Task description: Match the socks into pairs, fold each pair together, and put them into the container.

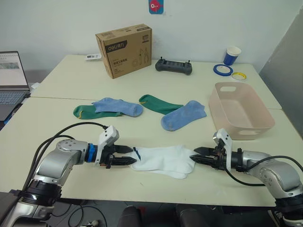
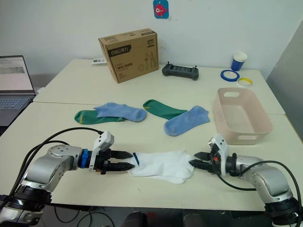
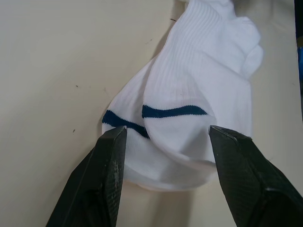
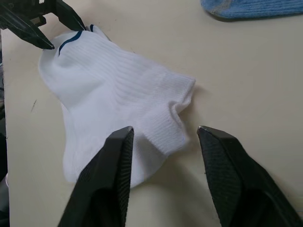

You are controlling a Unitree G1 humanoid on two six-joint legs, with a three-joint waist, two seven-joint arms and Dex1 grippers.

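Observation:
Two white socks (image 1: 163, 160) lie stacked near the table's front edge, their cuffs edged with a navy stripe (image 3: 173, 111). My left gripper (image 1: 131, 156) is open, its fingers (image 3: 111, 146) on either side of the cuff end. At the opposite end my right gripper (image 1: 192, 154) is open around the sock's edge (image 4: 165, 127). Behind them, one light blue sock (image 1: 118, 106) overlaps a dark green sock (image 1: 85, 111). Another blue sock (image 1: 183, 115) overlaps a second green one (image 1: 158, 104). The pale pink container (image 1: 262, 118) stands at the right with nothing in it.
A brown cardboard box (image 1: 124, 44), a black controller (image 1: 173, 66), a blue cup (image 1: 232, 55) and two tape rolls (image 1: 222, 69) sit along the back. A laptop (image 1: 12, 75) is at the far left. A seam runs across the table behind the socks.

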